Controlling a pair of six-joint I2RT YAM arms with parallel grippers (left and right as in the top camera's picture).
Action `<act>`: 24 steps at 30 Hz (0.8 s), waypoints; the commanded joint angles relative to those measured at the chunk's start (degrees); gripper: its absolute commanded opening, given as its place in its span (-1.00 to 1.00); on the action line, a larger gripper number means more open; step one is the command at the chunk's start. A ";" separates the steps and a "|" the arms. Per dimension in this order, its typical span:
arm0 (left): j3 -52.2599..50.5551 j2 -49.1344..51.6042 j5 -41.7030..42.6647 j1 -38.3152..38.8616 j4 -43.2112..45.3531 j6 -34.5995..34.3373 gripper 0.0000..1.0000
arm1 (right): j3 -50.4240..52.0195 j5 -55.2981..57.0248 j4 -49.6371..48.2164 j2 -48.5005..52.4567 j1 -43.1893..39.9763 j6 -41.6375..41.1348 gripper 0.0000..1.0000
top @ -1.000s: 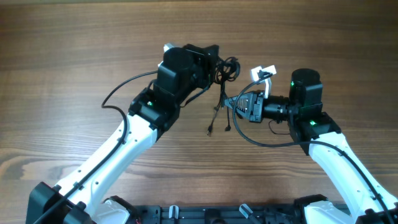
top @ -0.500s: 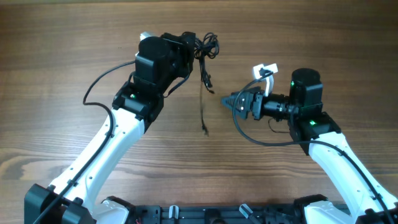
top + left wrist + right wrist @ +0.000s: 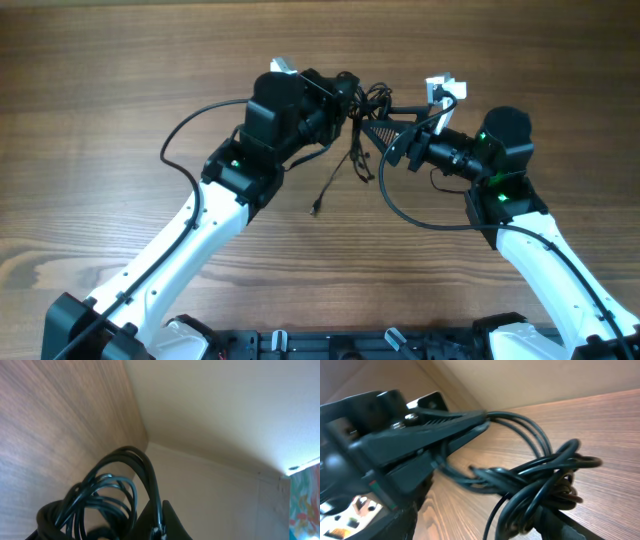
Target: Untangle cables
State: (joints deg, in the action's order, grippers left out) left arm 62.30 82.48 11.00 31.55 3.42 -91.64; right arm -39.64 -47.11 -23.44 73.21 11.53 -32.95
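The cables are a bunch of thin black wires held off the table at the back centre. Several loose ends hang down, one to a plug on the wood. My left gripper is shut on a strand of the bunch; in the left wrist view its fingers pinch one wire beside the loops. My right gripper reaches in from the right, open, with its jaws spread at the knot. One of its fingers lies right under the knot.
Thick black arm cables arc beside the left arm and under the right arm. A small white part sticks up behind the right wrist. The wooden table runs all around the two arms.
One second ago my right gripper was shut low on a strand; it opened and has swung up to the knot. My left gripper pulled the bunch left, then came back right.
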 commanded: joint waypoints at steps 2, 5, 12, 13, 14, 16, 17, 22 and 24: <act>0.70 -1.16 0.74 1.38 0.52 -2.05 -0.92 | -0.42 4.87 0.39 0.46 0.09 1.95 0.42; 0.70 -1.16 0.76 1.73 0.70 -2.36 -0.92 | -0.42 5.18 0.42 0.46 0.09 2.95 -0.12; 0.70 -1.16 0.26 1.01 0.92 -3.30 -0.92 | -0.42 4.24 3.15 0.46 0.09 4.55 -0.91; 0.70 -1.16 0.04 0.55 0.90 -3.30 -0.92 | -0.42 2.19 3.58 0.46 0.09 5.86 -0.91; 0.70 -1.16 -0.24 0.04 0.83 -3.28 -0.92 | -0.42 -1.84 3.56 0.46 0.09 8.94 -0.91; 0.70 -1.16 -0.35 -1.29 0.85 -3.28 -0.92 | -0.42 -9.16 3.56 0.44 0.09 12.50 -0.91; 0.70 -1.16 -0.35 -1.95 0.87 -3.28 -0.92 | -0.42 -12.74 3.56 0.44 0.09 13.97 -0.91; 0.70 -1.16 -0.39 -6.51 0.48 -3.28 -0.86 | -0.42 -24.17 3.32 0.44 0.09 17.99 -0.91; 0.70 -1.16 -0.37 -8.81 -0.24 -3.28 -0.75 | -0.42 -26.80 2.95 0.44 0.09 17.99 -0.91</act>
State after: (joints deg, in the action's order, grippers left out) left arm 62.30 82.48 12.75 26.79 3.05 -95.24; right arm -39.64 -62.04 -20.21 73.21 11.42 -17.63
